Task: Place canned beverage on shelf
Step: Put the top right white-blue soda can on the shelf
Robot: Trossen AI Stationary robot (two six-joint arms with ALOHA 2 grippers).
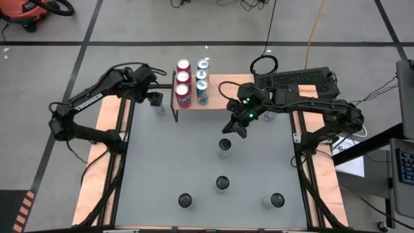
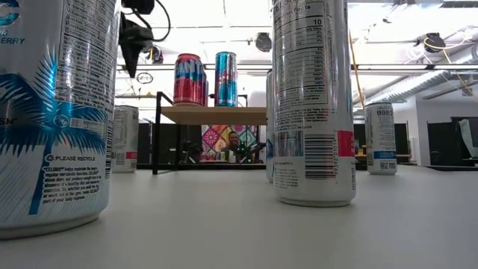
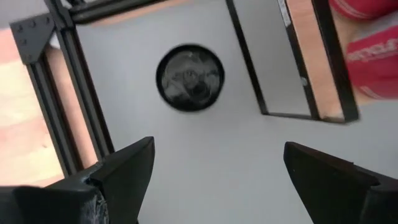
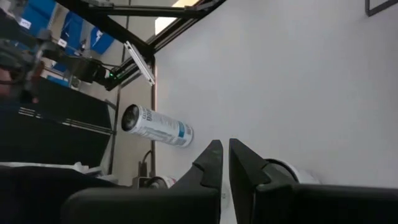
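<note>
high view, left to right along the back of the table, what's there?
Left pincer, open above a can → shelf carrying red cans then blue cans → right pincer, shut, empty → can behind the right arm.

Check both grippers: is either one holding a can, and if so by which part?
Nothing is held. The left gripper hangs open above a standing can beside the shelf; the right gripper is shut on nothing over the table.
</note>
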